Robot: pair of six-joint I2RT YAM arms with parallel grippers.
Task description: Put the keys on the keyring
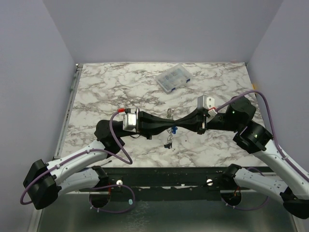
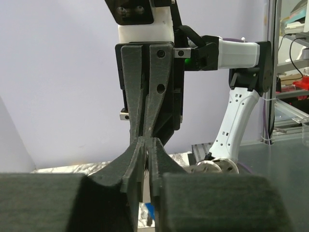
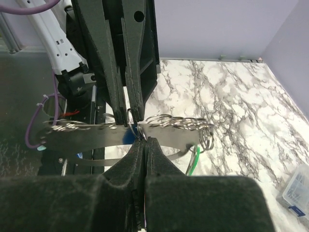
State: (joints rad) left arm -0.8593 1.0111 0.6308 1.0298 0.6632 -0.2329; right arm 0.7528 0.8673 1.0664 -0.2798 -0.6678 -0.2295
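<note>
Keyring axis: keyring [image 3: 169, 129] is seen edge-on, its long axis crosswise to both arms; it is held above the marble table [image 3: 231, 106], where the two sets of fingertips meet.
Left gripper [image 3: 131, 115]: jaws narrow, pinching the keyring's upper edge.
Right gripper [image 3: 144, 141]: jaws closed on its lower edge.
Hidden: blue key [image 3: 127, 138] mostly behind the fingertips; green key [image 3: 195, 162] shows only a sliver.
Look: flat silvery band, wire coils along it.
</note>
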